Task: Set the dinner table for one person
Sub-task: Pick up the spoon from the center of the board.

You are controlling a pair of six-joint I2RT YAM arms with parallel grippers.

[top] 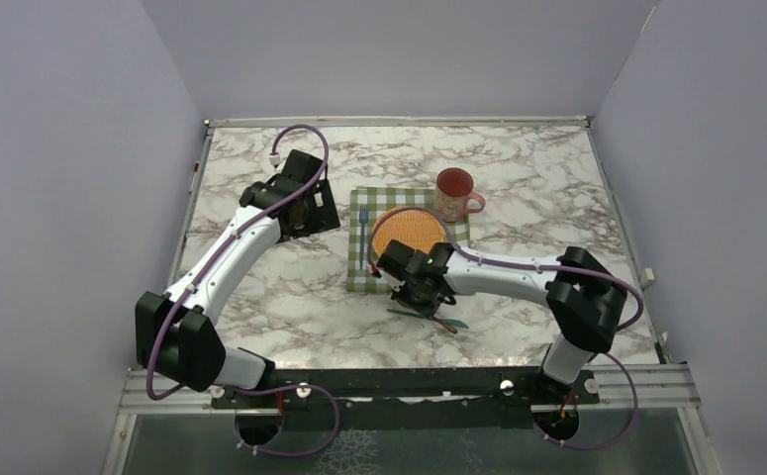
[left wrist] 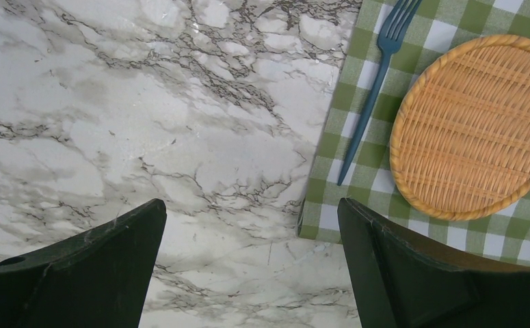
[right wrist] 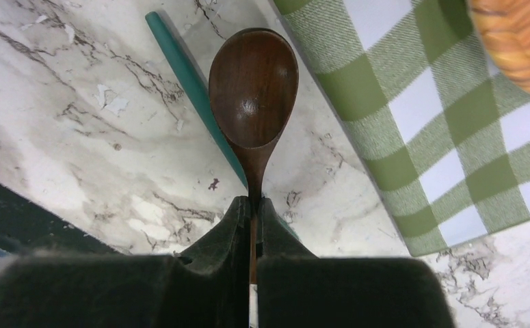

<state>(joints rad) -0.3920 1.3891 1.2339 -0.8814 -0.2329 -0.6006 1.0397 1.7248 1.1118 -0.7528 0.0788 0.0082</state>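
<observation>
The dinner table point(top: 260, 307) is white marble with dark veins. On it lies a green-and-white checked cloth point(top: 364, 277) carrying a round wicker plate point(top: 409, 233) and a blue fork point(top: 362, 226); a red mug point(top: 453, 193) stands at the cloth's far right corner. My right gripper point(right wrist: 254, 201) is shut on the handle of a dark wooden spoon point(right wrist: 254, 85), just off the cloth's near edge point(right wrist: 419, 102), with a teal utensil point(right wrist: 180, 61) lying under the spoon. My left gripper point(left wrist: 252, 205) hangs open over bare marble, left of the fork point(left wrist: 375, 89) and the plate point(left wrist: 474, 130).
A metal frame edges the table, and grey walls close in on three sides. The dark rail point(top: 409, 381) with both arm bases runs along the near edge. The right forearm point(top: 508, 272) stretches across the near right of the table.
</observation>
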